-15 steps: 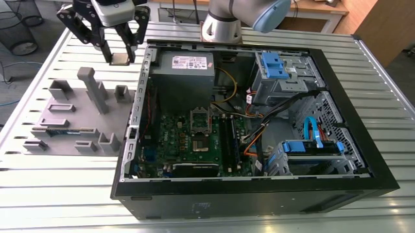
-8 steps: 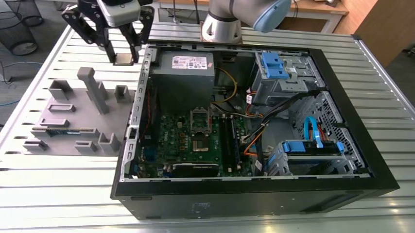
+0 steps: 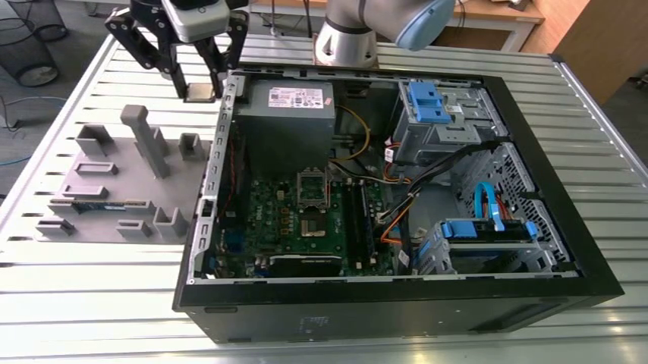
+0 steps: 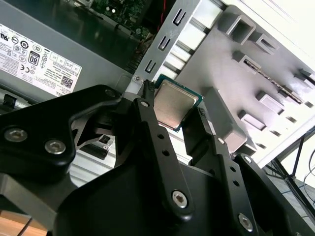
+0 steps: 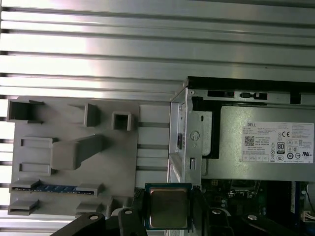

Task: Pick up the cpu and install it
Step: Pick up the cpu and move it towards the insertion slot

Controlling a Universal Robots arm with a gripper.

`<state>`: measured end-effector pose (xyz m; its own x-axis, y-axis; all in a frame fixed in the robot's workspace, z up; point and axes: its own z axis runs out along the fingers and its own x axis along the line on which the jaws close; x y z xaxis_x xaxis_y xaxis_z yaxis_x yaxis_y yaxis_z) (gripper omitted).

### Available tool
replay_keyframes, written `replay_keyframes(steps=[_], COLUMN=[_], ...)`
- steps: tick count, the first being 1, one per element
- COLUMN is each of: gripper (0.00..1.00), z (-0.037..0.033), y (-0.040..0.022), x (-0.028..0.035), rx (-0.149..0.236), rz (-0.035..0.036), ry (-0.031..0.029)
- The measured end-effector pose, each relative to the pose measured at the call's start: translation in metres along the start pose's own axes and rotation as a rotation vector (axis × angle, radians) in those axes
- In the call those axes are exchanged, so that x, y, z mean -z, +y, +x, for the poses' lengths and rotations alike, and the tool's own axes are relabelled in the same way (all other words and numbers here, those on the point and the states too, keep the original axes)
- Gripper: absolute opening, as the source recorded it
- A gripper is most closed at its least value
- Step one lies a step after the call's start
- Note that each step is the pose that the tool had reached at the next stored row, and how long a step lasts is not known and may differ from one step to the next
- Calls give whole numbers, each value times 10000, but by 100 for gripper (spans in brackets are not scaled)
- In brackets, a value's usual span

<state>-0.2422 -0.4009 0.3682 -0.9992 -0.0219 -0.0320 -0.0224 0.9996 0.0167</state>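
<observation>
My gripper [image 3: 199, 92] hangs above the table at the exterior view's upper left, just outside the open computer case [image 3: 567, 265]. It is shut on the cpu [image 3: 200, 95], a small flat square chip with a shiny grey metal top. The cpu [image 4: 173, 103] sits pinched by its edges between the two black fingers [image 4: 147, 115] in the second wrist view, and the first wrist view also shows the cpu [image 5: 168, 207] held over the case's edge. Inside the case lies the green motherboard [image 3: 273, 208] with its dark square socket [image 3: 311, 221].
A grey parts holder [image 3: 111, 182] with several slots and posts lies on the slatted table beside the case; a memory stick [image 3: 96, 203] rests in one slot. A grey power supply [image 3: 288, 102], blue drive bays [image 3: 435, 102] and loose cables [image 3: 405, 197] sit inside the case.
</observation>
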Motion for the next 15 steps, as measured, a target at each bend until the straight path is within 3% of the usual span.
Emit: replay_keyframes(steps=[15], gripper=[47], z=[-180], y=[-4], x=[-6], rx=[0], rz=[0], ry=[-1])
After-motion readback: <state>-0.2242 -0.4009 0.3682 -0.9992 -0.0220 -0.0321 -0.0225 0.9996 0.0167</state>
